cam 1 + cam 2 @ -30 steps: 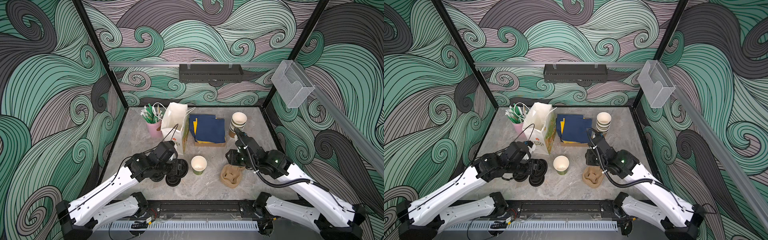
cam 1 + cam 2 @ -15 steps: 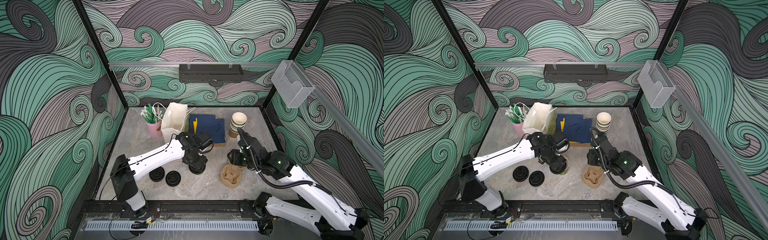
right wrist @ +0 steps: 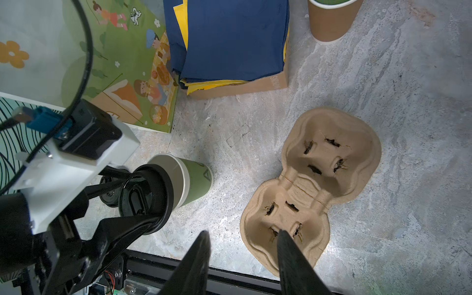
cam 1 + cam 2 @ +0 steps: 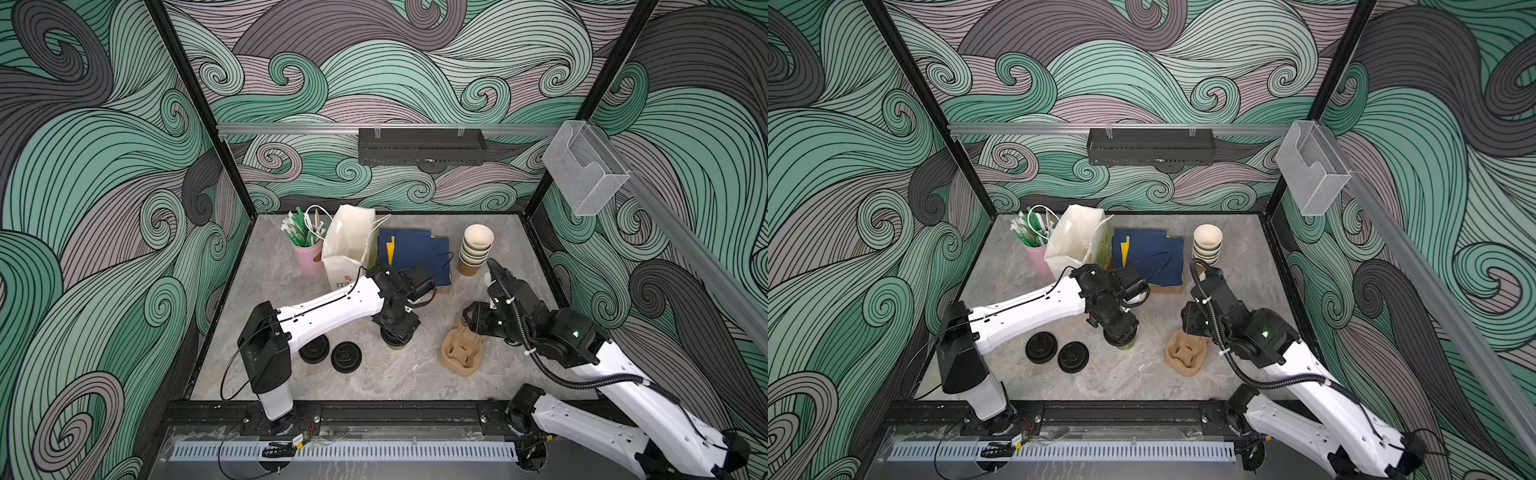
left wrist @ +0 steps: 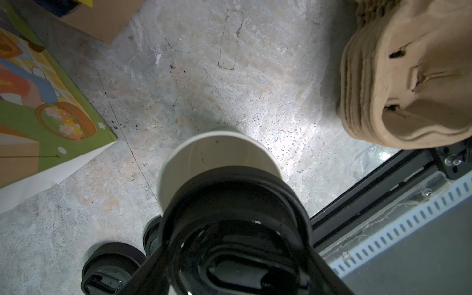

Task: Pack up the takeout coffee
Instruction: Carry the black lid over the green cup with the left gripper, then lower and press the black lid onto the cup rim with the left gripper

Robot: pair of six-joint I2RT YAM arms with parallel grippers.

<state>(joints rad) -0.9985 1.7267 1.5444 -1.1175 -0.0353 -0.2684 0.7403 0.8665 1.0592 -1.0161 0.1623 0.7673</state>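
The left tool (image 3: 146, 195) grips a black lid (image 5: 229, 199) by its edges, tilted over the near-left part of the green cup (image 3: 195, 178). The cup stands mid-tabletop, left of the pulp carrier (image 3: 332, 163) and nearer than the paper bag (image 4: 349, 245), with the far side of its mouth uncovered. Best to level the lid, centre it on the rim, then press straight down so the light cup does not tip. The right tool (image 3: 242, 232) hangs open and empty by the carrier. The cup's side bears a large "A"; any further letters are hidden.
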